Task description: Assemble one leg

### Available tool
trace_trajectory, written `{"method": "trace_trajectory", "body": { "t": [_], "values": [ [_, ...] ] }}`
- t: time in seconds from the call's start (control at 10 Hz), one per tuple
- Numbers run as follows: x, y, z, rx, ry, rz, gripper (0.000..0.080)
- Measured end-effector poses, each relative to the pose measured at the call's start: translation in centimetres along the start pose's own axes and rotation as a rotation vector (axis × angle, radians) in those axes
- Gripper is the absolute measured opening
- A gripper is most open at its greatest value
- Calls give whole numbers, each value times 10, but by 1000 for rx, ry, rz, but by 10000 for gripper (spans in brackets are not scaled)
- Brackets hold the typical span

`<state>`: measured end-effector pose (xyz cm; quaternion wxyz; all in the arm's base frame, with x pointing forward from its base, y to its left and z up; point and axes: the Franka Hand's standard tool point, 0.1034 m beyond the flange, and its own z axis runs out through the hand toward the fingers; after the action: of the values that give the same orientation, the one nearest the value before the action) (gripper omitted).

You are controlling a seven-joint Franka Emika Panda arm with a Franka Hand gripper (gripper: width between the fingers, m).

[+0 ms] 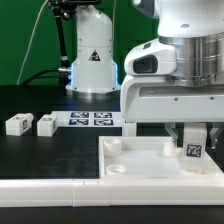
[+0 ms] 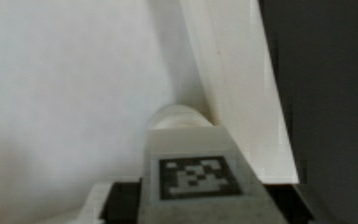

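My gripper (image 1: 193, 146) is shut on a leg (image 1: 192, 153), a small white block with a black-and-white tag facing out. It holds the leg upright at the far right part of the large white square tray-like piece (image 1: 130, 160). I cannot tell whether the leg touches that piece. In the wrist view the leg (image 2: 199, 165) sits between the dark fingers (image 2: 128, 200) of the gripper (image 2: 199, 208), tip pointing at the tray's white surface (image 2: 69, 90) near its raised edge. Two more legs (image 1: 18, 124) (image 1: 46, 124) lie loose on the black table at the exterior view's left.
The marker board (image 1: 90, 119) lies flat behind the tray. A white robot base (image 1: 92, 60) stands at the back. A low white strip (image 1: 50, 190) runs along the front. Black table (image 2: 327, 80) shows beside the tray edge.
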<state>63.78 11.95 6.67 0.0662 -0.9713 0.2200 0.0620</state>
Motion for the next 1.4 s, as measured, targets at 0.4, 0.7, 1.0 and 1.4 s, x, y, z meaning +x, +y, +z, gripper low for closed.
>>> {"method": "trace_trajectory", "body": {
  "t": [0.4,0.7,1.0,1.4],
  "values": [
    [0,-1,1,29,46,462,290],
    [1,-1,0,46,32,602,290],
    [0,-2,1,46,32,550,540],
    [-2,-5,0,36,40,105,644]
  ]
}}
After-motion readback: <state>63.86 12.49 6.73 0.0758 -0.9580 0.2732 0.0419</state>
